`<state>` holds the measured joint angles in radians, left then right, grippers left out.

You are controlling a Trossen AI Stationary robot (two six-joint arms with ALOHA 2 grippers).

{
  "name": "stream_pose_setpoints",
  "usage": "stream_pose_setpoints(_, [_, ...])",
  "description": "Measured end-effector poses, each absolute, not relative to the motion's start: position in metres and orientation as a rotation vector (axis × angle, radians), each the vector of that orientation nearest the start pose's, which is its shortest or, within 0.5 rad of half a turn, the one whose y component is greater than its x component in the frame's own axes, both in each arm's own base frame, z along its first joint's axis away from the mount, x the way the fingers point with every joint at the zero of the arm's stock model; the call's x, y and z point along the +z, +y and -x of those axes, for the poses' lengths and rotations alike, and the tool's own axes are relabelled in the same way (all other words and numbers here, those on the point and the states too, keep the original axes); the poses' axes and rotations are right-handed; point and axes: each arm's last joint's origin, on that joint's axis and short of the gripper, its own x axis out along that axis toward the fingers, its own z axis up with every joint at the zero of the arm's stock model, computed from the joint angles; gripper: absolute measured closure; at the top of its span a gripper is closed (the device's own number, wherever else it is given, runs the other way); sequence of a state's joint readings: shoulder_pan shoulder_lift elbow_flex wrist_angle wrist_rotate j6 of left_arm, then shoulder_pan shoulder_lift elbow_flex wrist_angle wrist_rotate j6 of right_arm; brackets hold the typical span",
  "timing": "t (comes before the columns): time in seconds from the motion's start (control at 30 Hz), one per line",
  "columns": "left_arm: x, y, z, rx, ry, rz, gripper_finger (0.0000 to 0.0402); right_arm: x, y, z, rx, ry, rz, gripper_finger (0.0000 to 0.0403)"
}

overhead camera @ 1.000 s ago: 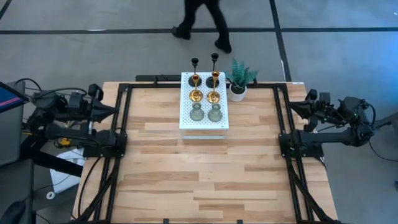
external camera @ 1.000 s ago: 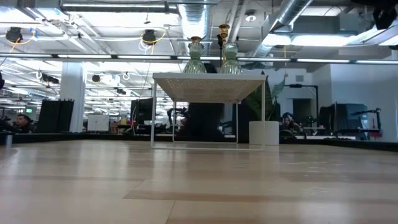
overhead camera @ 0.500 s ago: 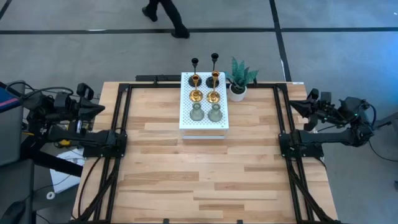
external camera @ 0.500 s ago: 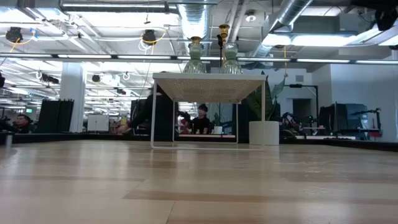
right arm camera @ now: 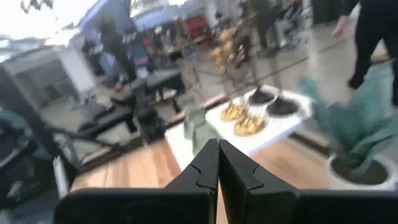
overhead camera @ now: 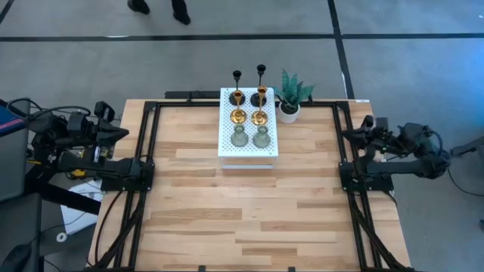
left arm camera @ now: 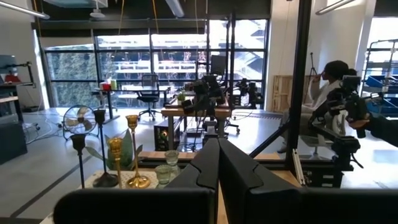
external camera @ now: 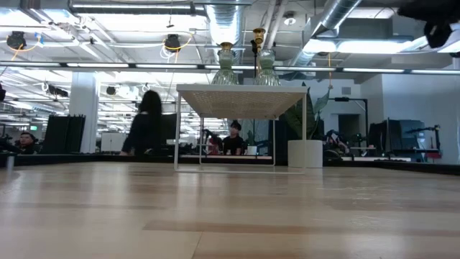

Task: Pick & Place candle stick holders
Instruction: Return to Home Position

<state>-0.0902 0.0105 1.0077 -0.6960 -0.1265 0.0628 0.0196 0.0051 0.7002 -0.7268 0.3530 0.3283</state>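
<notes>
Six candle stick holders stand on a white perforated stand [overhead camera: 227,147] at the table's far middle: two slim black ones [overhead camera: 237,75] [overhead camera: 261,70] at the far end, two gold ones [overhead camera: 238,115] [overhead camera: 259,116] in the middle, two pale-green glass ones [overhead camera: 239,137] [overhead camera: 262,138] nearest. My left gripper [overhead camera: 125,133] is shut and empty beyond the table's left edge, its fingers closed together in the left wrist view [left arm camera: 217,163]. My right gripper [overhead camera: 346,136] is shut and empty over the right edge, as the right wrist view [right arm camera: 218,163] shows.
A small green plant in a white pot [overhead camera: 290,97] stands right beside the stand's far right corner. Black frame rails [overhead camera: 151,151] [overhead camera: 342,151] run along both table sides. A person's feet [overhead camera: 159,7] show on the floor beyond the far edge. Bare wood lies near the front.
My left arm has drawn back a little toward the left, away from the table. My right gripper has swung toward the table's left, in over the right edge, turning toward the stand. A person has walked leftward beyond the far edge.
</notes>
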Motion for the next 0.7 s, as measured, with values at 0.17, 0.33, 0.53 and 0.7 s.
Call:
stream_pose_setpoints(0.17, [0.373, 0.01, 0.069, 0.045, -0.298, -0.03, 0.0396, 0.292, -0.007, -0.022, -0.247, -0.052, -0.312, 0.0403])
stream_pose_setpoints(0.33, [0.373, 0.01, 0.069, 0.045, -0.296, -0.03, 0.0395, 0.278, -0.005, -0.042, -0.183, -0.097, -0.26, 0.0403])
stream_pose_setpoints(0.53, [0.373, 0.01, 0.069, 0.042, -0.296, -0.005, 0.0397, 0.254, -0.002, -0.063, -0.096, -0.122, -0.218, 0.0403])
stream_pose_setpoints(0.7, [0.373, 0.01, 0.069, 0.039, -0.296, 0.039, 0.0396, 0.226, 0.0, -0.078, -0.038, -0.096, -0.207, 0.0403])
